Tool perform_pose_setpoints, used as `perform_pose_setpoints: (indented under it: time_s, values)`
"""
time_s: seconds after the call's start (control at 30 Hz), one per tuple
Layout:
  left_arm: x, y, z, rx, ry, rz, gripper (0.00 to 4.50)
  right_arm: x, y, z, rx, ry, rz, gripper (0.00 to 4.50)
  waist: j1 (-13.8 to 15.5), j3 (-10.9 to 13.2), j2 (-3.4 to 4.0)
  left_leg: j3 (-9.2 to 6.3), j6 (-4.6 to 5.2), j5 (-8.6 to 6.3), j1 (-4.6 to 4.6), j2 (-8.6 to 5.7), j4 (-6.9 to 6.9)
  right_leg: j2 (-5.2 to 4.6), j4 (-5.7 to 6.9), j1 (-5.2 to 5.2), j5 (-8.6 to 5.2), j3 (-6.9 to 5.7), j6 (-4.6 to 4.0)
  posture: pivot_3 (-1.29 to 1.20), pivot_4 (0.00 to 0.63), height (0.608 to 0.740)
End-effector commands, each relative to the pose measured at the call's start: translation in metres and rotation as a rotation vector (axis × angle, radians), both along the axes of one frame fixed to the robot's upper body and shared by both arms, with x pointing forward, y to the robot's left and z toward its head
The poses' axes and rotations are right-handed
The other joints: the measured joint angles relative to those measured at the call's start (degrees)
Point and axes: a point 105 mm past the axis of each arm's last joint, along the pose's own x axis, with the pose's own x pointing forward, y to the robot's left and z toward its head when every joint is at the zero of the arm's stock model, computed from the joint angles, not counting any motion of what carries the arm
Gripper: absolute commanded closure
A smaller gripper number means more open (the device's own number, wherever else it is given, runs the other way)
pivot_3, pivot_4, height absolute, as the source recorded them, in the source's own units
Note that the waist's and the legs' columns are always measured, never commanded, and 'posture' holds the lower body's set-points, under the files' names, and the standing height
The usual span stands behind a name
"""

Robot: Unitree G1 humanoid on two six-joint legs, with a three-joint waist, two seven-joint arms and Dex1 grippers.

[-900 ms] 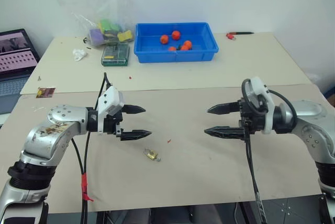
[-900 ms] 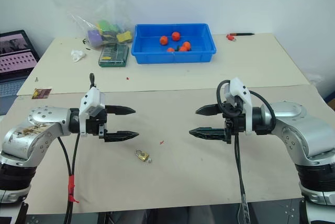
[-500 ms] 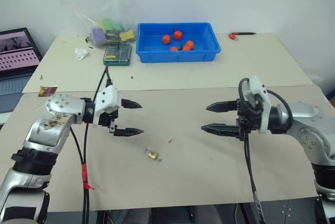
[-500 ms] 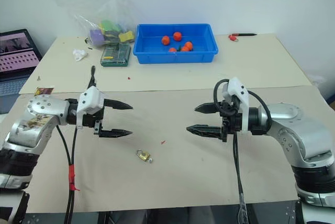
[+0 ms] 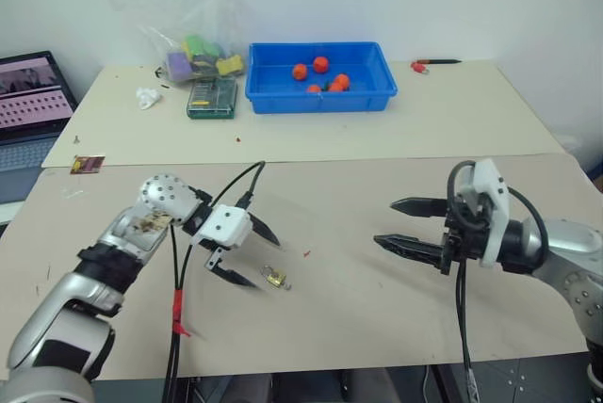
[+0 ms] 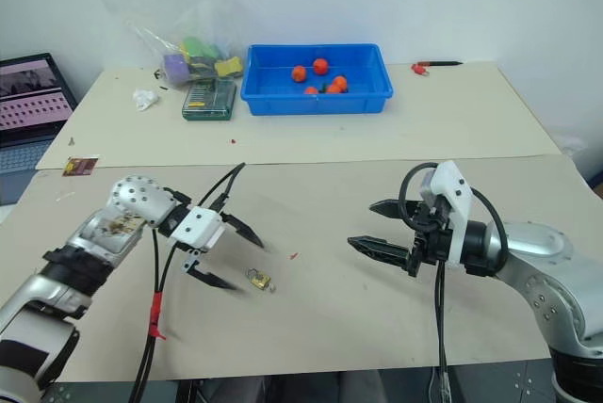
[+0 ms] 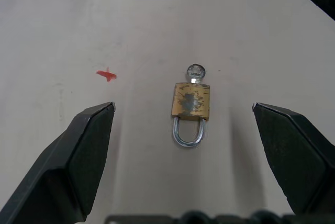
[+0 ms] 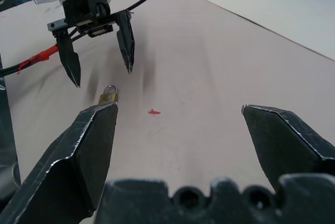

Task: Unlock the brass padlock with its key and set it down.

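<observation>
No legible text, label, brand, number or sign is found in any view. The laptop screen (image 5: 33,92) at the left edge shows rows of pinkish marks too small to read. The small card (image 5: 86,165) on the surface carries a printed face that cannot be made out. The green box (image 5: 209,98) beside the blue bin shows a grid pattern, no readable characters. The brass padlock (image 7: 191,100) bears only a worn, unreadable mark.
</observation>
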Motion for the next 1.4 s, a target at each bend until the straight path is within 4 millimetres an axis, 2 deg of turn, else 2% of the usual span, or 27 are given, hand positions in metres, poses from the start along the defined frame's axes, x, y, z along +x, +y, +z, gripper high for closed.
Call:
perform_pose_setpoints:
  time_s: [0.03,0.33,0.53,0.8,0.93,1.0,1.2,1.3,1.4]
  values:
    - [0.005,-0.005,0.000,0.008,-0.020,-0.035,0.00,-0.005,-0.004,0.014,-0.006,-0.063,-0.021,0.02,-0.2,0.0,0.00,0.00,0.06,-0.03,-0.01,0.00,0.04,0.01,0.00,0.01,0.00,0.00,0.01,0.00,0.150,0.740]
    - [0.009,-0.021,-0.009,-0.006,0.036,-0.021,0.00,-0.004,-0.007,0.014,-0.021,-0.075,-0.051,0.02,-0.2,0.0,-0.01,-0.03,0.13,-0.08,0.02,-0.01,0.17,0.01,-0.04,0.20,0.03,-0.02,0.10,0.00,0.150,0.740]
    - [0.000,-0.023,-0.014,0.003,0.052,-0.035,0.00,-0.003,-0.008,0.012,-0.027,-0.072,-0.063,0.02,-0.5,0.0,-0.01,-0.04,0.20,-0.11,0.02,0.01,0.18,0.02,-0.01,0.21,0.03,-0.01,0.11,0.00,0.150,0.740]
    - [0.001,-0.020,-0.020,0.027,0.030,-0.025,0.00,-0.001,-0.009,0.012,-0.033,-0.079,-0.066,0.02,-0.5,0.0,-0.01,-0.05,0.20,-0.12,0.07,0.01,0.21,0.02,-0.05,0.27,0.05,-0.01,0.14,0.00,0.150,0.740]
    - [0.000,-0.019,-0.025,0.049,0.001,-0.044,0.94,0.000,-0.009,0.012,-0.036,-0.085,-0.066,0.00,-0.5,0.0,-0.01,-0.05,0.20,-0.12,0.07,0.00,0.21,0.02,-0.05,0.28,0.05,-0.01,0.14,0.00,0.150,0.740]
    - [-0.001,-0.019,-0.026,0.054,0.007,-0.045,1.72,0.000,-0.010,0.012,-0.038,-0.088,-0.068,0.00,-0.4,0.0,-0.01,-0.05,0.20,-0.12,0.09,0.00,0.21,0.02,-0.06,0.32,0.05,0.00,0.14,0.00,0.150,0.740]
    - [-0.001,-0.017,-0.028,0.073,0.004,-0.049,3.67,0.000,-0.010,0.012,-0.044,-0.089,-0.067,0.00,0.0,0.0,-0.01,-0.05,0.20,-0.11,0.22,0.00,0.27,0.02,-0.03,0.46,0.03,0.01,0.17,0.00,0.150,0.740]
    - [0.002,-0.019,-0.030,0.070,-0.043,-0.031,3.68,0.000,-0.010,0.010,-0.046,-0.080,-0.063,0.00,0.0,0.0,-0.01,-0.04,0.20,-0.11,0.25,0.01,0.27,0.02,-0.02,0.47,0.03,0.02,0.18,0.00,0.150,0.740]
    - [0.013,-0.032,-0.021,-0.029,-0.156,0.026,3.68,0.000,-0.008,0.007,-0.044,-0.056,-0.056,0.00,0.3,0.0,0.01,-0.04,0.20,-0.11,0.36,0.03,0.27,0.02,-0.02,0.56,0.03,0.04,0.18,0.00,0.150,0.740]
